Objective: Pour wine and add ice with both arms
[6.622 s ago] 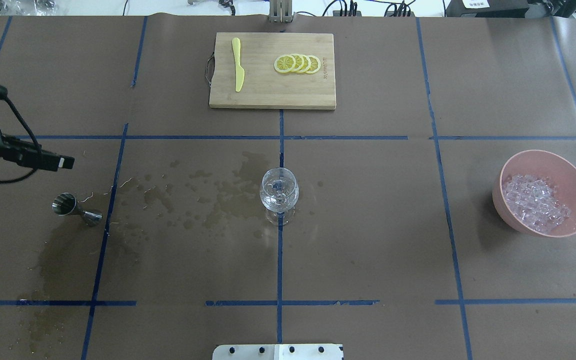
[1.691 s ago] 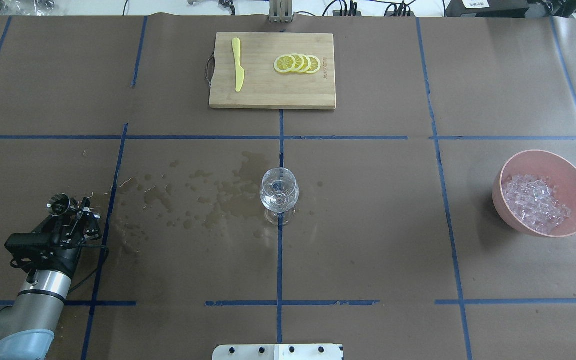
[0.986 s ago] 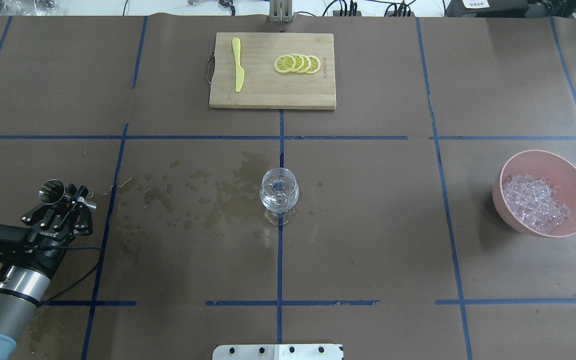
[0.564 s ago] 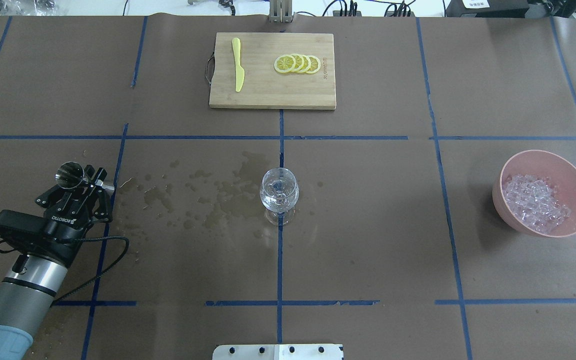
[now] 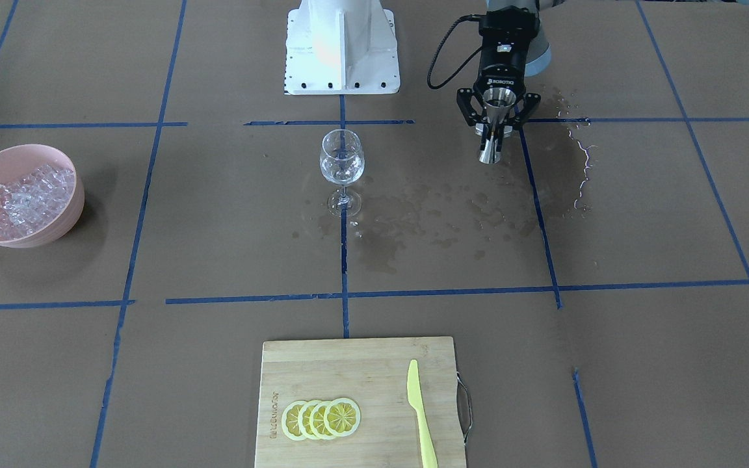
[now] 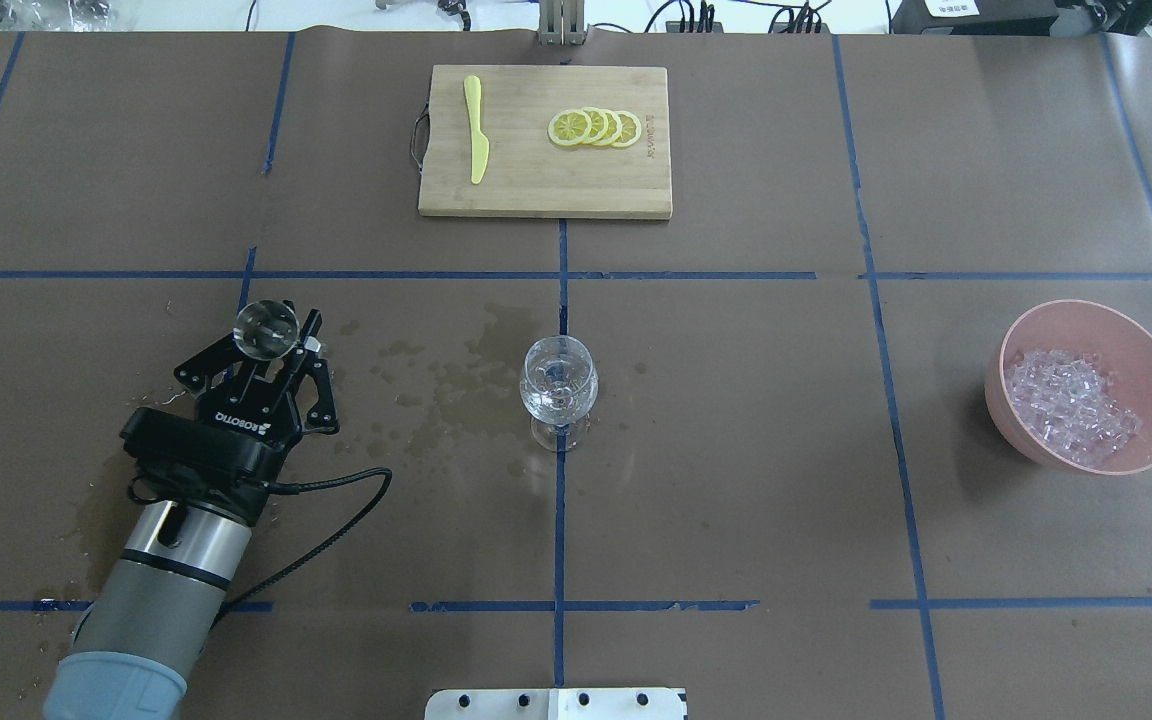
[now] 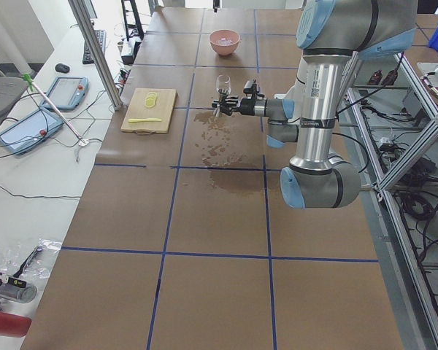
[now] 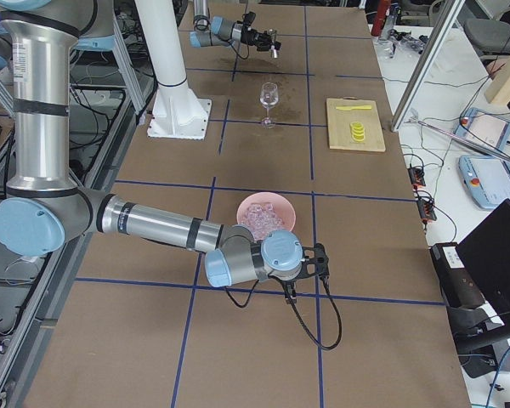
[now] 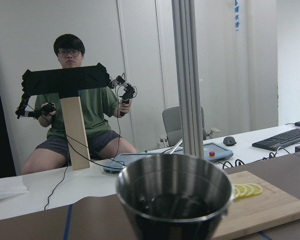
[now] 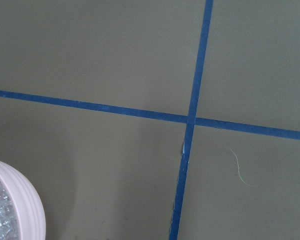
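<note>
Little wine [image 9: 172, 206] inside upright jigger [image 6: 267, 329], clamped in left pincer [image 5: 496, 132].

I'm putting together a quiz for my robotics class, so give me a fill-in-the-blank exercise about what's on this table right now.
The steel jigger is held by the ____ gripper. The ice lies in a ____ bowl. ____ lemon slices lie on the cutting board. The wine glass stands ____.
Missing words: left; pink; four; upright.
</note>
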Robot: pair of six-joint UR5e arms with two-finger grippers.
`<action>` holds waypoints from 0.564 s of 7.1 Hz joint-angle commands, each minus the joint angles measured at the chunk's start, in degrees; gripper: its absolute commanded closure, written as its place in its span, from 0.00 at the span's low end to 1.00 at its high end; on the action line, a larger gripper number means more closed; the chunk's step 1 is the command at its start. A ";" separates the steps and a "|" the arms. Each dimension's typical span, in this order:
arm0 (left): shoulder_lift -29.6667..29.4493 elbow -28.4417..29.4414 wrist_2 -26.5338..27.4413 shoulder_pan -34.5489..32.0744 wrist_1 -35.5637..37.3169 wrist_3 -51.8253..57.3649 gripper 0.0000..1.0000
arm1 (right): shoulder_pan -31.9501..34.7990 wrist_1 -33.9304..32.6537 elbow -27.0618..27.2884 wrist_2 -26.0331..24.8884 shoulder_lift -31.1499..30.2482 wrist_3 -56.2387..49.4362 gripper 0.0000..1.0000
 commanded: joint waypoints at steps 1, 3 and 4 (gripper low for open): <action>-4.88 -0.47 0.15 0.10 10.74 2.86 1.00 | 0.00 0.01 -0.04 0.08 0.09 0.00 0.00; -10.24 0.05 0.42 0.36 21.04 2.95 1.00 | 0.00 0.01 -0.04 -0.01 0.00 0.00 0.00; -12.35 0.23 0.42 0.45 24.74 2.95 1.00 | 0.00 0.01 -0.04 -0.01 0.00 0.00 0.00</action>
